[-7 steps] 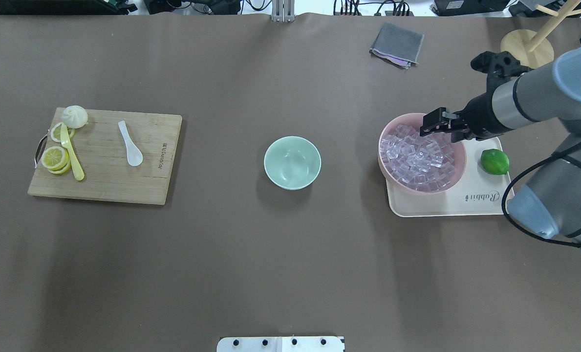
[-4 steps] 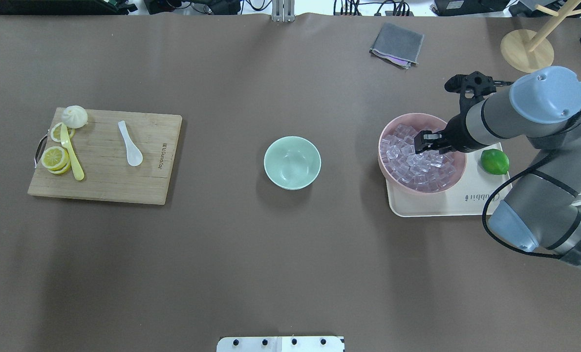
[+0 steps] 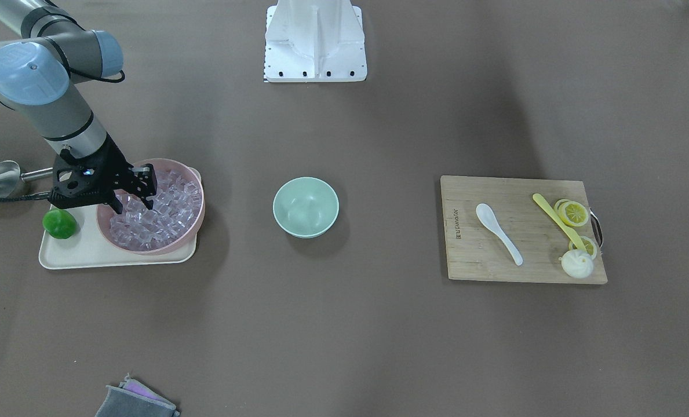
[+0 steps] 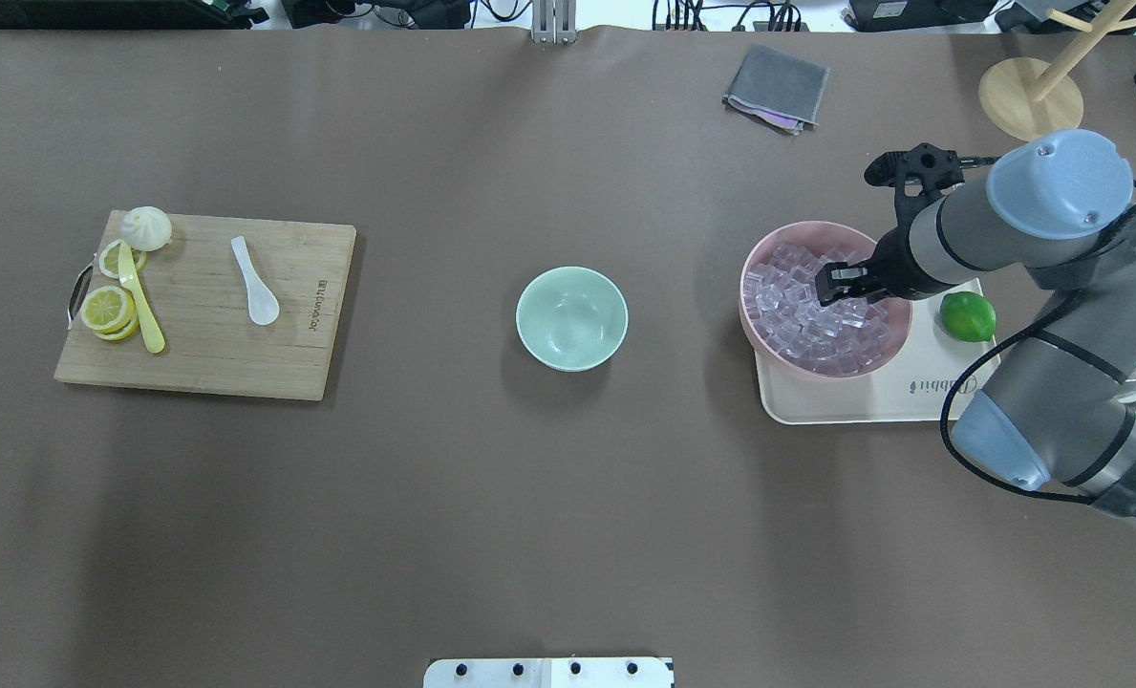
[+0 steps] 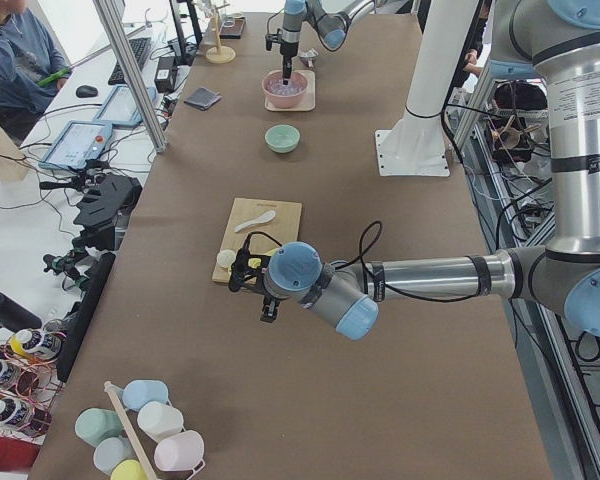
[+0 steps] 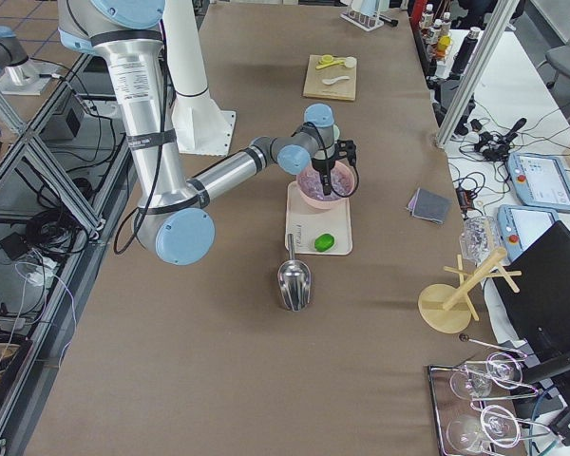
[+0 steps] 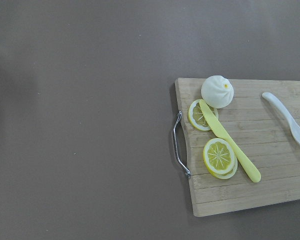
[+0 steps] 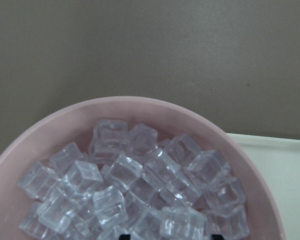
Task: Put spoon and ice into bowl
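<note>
Right pincer (image 4: 830, 284) is held spread over the ice (image 4: 787, 306) heaped in the pink bowl (image 4: 806, 227), presumably so a cube can be pinched; the spoon (image 4: 250, 277) is laid on the board (image 4: 204, 344), the mint-green bowl (image 4: 571, 318) left empty.

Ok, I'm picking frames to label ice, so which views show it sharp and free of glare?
Right wrist view: ice fairly sharp, cubes distinct, only soft highlights. Overhead view: in focus, but cubes merge into a pale mass and the right claw hides some. Side views: ice too small to resolve.
</note>
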